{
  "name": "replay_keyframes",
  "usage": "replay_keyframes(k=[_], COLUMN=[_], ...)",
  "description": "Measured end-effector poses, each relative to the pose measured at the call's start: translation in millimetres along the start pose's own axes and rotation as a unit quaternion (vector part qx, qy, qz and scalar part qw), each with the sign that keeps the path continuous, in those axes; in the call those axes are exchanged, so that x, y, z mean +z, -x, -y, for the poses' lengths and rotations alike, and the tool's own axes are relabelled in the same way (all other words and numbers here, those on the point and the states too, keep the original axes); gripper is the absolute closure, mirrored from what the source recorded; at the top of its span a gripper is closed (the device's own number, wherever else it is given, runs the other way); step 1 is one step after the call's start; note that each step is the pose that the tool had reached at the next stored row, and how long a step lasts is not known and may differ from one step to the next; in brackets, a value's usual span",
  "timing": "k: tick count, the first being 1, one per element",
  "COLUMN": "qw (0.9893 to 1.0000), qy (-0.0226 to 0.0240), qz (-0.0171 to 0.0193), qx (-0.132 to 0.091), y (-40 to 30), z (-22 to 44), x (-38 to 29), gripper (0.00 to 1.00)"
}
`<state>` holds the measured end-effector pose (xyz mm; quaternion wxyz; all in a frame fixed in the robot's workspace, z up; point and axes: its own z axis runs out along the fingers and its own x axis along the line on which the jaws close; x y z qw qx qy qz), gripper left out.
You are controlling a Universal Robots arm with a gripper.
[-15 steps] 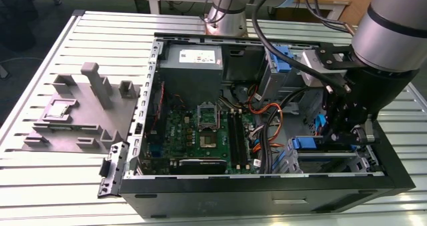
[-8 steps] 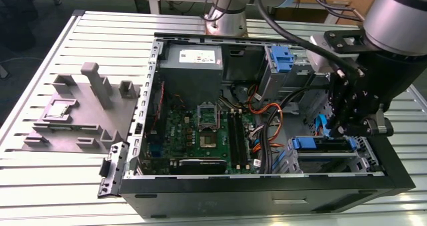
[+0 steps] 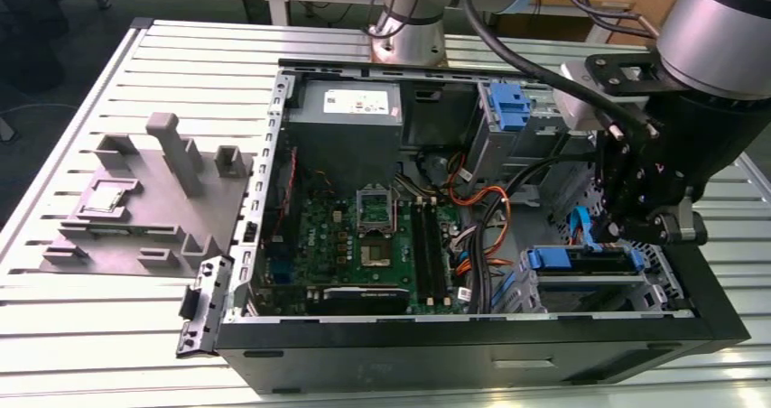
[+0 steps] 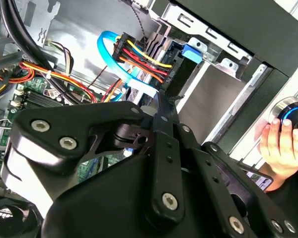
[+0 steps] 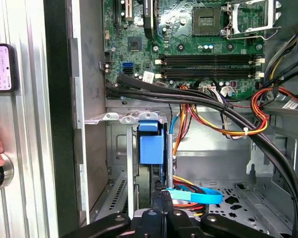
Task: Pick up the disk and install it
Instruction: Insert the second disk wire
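Observation:
The disk (image 3: pixel 587 260) sits in the drive cage at the case's front corner, on the exterior view's right, with its blue carrier frame showing. In the first wrist view it stands edge-on, with the blue carrier tab (image 5: pixel 151 144) at the bay's mouth. In the second wrist view the tab (image 4: pixel 191 52) appears beyond the cable plugs. My gripper (image 3: pixel 629 232) hangs just above the disk's inner end, beside the blue data cable (image 5: pixel 196 195). Its fingers (image 5: pixel 163 198) are pressed together with nothing visible between them; in the second wrist view the gripper (image 4: pixel 158 105) points at the black plug with coloured wires (image 4: pixel 146 62).
The open computer case (image 3: pixel 482 358) holds a motherboard (image 3: pixel 374 236), a grey power-supply box (image 3: pixel 349 106) and a bare blue bracket (image 3: pixel 512 108). Thick black cables (image 5: pixel 228 111) cross the case. A grey fixture block (image 3: pixel 144 200) lies outside. A person's hand (image 4: pixel 275 144) rests on a knob.

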<state>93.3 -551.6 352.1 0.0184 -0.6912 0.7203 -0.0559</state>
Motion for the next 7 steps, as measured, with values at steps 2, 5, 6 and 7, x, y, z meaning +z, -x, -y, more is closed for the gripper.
replay_keyframes(k=[2, 5, 6, 7], qw=[1.0000, 1.0000, 1.0000, 1.0000], qy=[0.0000, 0.0001, 0.0001, 0.0001], qz=[0.0000, 0.0000, 0.0000, 0.0000], qx=[0.000, 0.000, 0.000, 0.000], y=[0.0, 0.0, 0.0, 0.0], z=[0.0, 0.0, 0.0, 0.0], x=[0.0, 0.0, 0.0, 0.0], gripper=[0.90, 0.90, 0.90, 0.90])
